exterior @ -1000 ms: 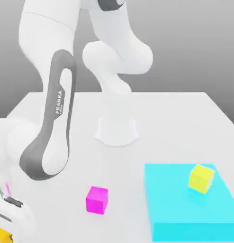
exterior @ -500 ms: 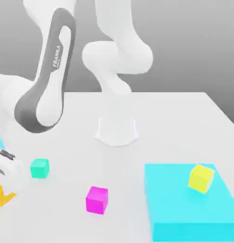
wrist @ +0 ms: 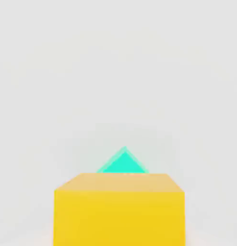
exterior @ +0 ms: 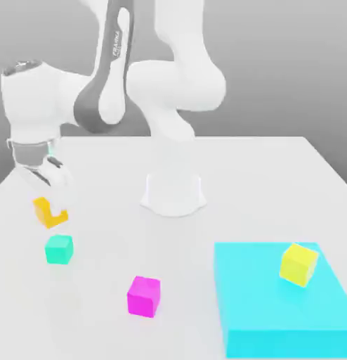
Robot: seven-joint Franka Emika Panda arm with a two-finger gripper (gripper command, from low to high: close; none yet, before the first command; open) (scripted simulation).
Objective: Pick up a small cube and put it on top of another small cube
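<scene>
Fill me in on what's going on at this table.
A white robot arm has its pincer shut on an orange cube and holds it in the air, just above and slightly off a teal cube that sits on the table. The stack is not yet made. A magenta cube sits on the table, and a yellow cube rests on a flat cyan block.
</scene>
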